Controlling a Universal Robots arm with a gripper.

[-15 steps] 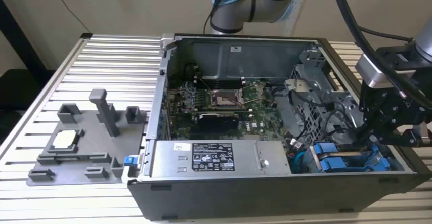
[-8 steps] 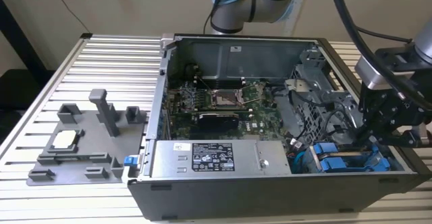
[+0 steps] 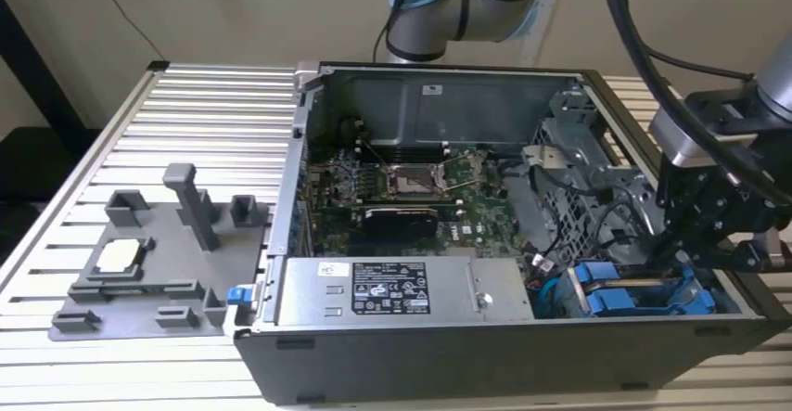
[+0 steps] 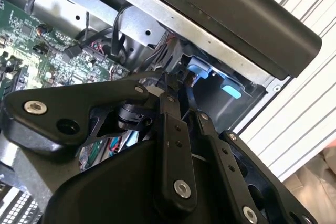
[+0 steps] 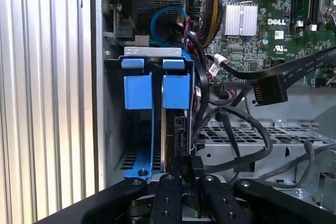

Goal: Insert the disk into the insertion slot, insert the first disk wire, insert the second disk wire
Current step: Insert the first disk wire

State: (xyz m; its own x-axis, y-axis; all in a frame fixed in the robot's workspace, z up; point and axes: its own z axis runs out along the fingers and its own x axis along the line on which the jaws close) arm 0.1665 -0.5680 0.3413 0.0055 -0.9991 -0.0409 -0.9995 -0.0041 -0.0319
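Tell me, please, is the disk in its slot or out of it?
In: the disk stands in the bay, its blue handle level with the neighbouring carrier.

Matte black wrist block (image 3: 718, 198) studded with silver hex screws (image 4: 34, 107); above that block, thick black cables (image 3: 628, 31) and a silver-grey round arm link (image 3: 777, 77).

The disk (image 5: 176, 92) is seated in the drive bay (image 5: 113, 129), just beside a second blue carrier (image 5: 138, 92). The gripper (image 5: 187, 178) pinches a black wire plug (image 5: 187, 162) at the disk's edge. A loose black connector (image 5: 270, 90) hangs near the motherboard (image 5: 262, 40).
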